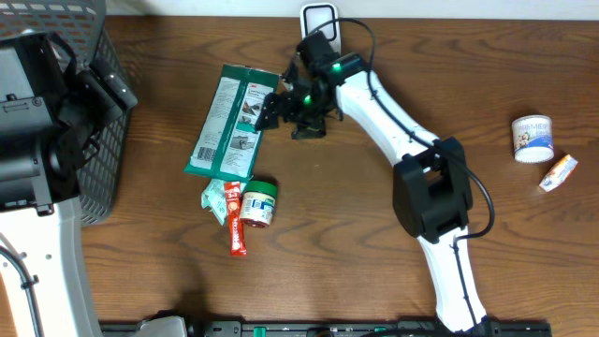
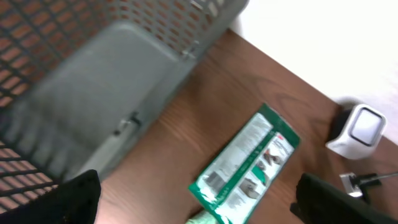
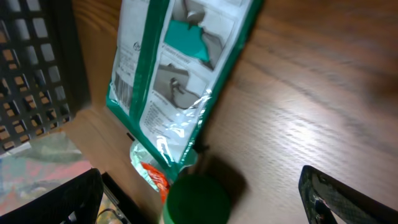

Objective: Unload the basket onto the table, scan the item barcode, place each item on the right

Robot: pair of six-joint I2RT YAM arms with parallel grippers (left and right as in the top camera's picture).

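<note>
With the right gripper (image 1: 270, 109) spread wide and holding nothing, poised at the right edge of the green package (image 1: 227, 122), treat this as the pickup ahead of the scan.

From overhead: note the package lying flat on the table (image 1: 374, 56), between the basket (image 1: 98, 168) and the right arm, with the white scanner (image 1: 318, 19) near, up at the far edge. Steer clear of the jar (image 1: 259, 204), the red tube (image 1: 235, 227) and the small green pouch (image 1: 214, 197) crowded just beside the package's lower end.

From the left wrist: find the left gripper (image 2: 198, 180) open as well, fingers wide at the frame's lower corners with nothing between them, up by the basket. Better left there, out of the way of the lift.

From the right wrist: spot the barcode (image 3: 124, 93) on the package's white side strip, facing up. Pinch the opposite long edge, never across those bars. Expect trouble getting under so thin and flat a pack; probably best to angle one finger low and work it beneath the rim before closing. Lift gently, since the film looks floppy and may sag. Then turn the barcode squarely toward the scanner's window, tilting slightly to kill the glare off the glossy wrap.
</note>
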